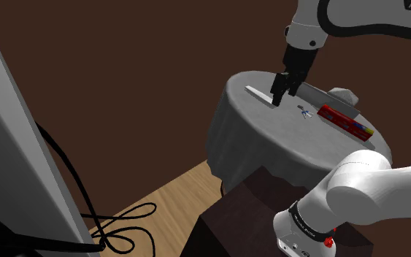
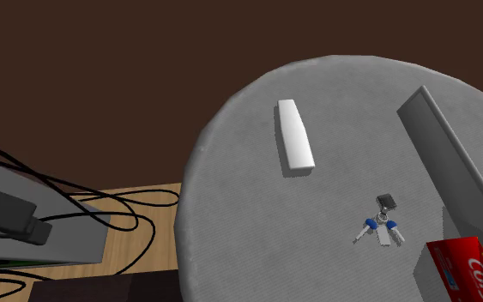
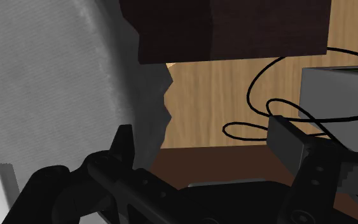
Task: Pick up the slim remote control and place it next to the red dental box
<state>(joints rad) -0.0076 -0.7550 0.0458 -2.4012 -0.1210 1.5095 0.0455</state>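
1. Evidently in an approach phase, the all-black two-finger gripper (image 1: pixel 282 93) hangs over the round table draped in grey cloth (image 2: pixel 231 214). Its fingers stand apart and clasp nothing, which fits a grasp not yet made.
2. The slim white bar-shaped remote control (image 2: pixel 295 134) lies flat on the cloth, inset from the table's rim on the side away from the stand. In the shoulder view the gripper overlaps the end of it that points toward the table's middle.
3. The red printed dental box (image 1: pixel 346 122) lies near the rim on the shoulder view's right, well apart from the remote control. A long grey slab (image 2: pixel 449 159) runs just beside it.
4. A small bunch of keys with blue heads (image 2: pixel 381 226) lies between remote control and dental box. The carry will probably need to pass above them.
5. The remote control is plain white, long, narrow and thin, with rounded corners and a slight taper toward one end. No buttons can be made out. Its narrow width probably suits a grip across the short side.
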